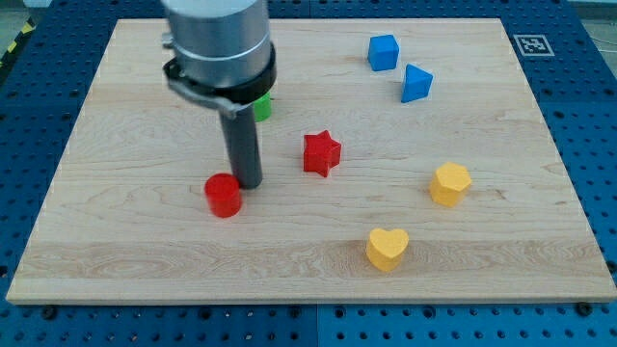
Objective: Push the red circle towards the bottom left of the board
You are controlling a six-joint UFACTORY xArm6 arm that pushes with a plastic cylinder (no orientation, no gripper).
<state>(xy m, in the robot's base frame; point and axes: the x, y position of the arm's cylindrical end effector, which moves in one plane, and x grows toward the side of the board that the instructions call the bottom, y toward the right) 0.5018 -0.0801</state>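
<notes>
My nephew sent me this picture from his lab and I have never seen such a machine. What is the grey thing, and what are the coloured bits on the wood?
The grey cylinder is the end of a robot arm. It has no hand, only a dark rod; my tip slides on the wooden board and pushes blocks, so nothing is held. There is one camera view, looking down at the board from its bottom edge. My tip sits right beside the red circle, at its upper right. Also on the board: a red star, a blue cube, a blue triangular block, a yellow hexagon-like block, a yellow heart, and a green block mostly hidden behind the arm.
</notes>
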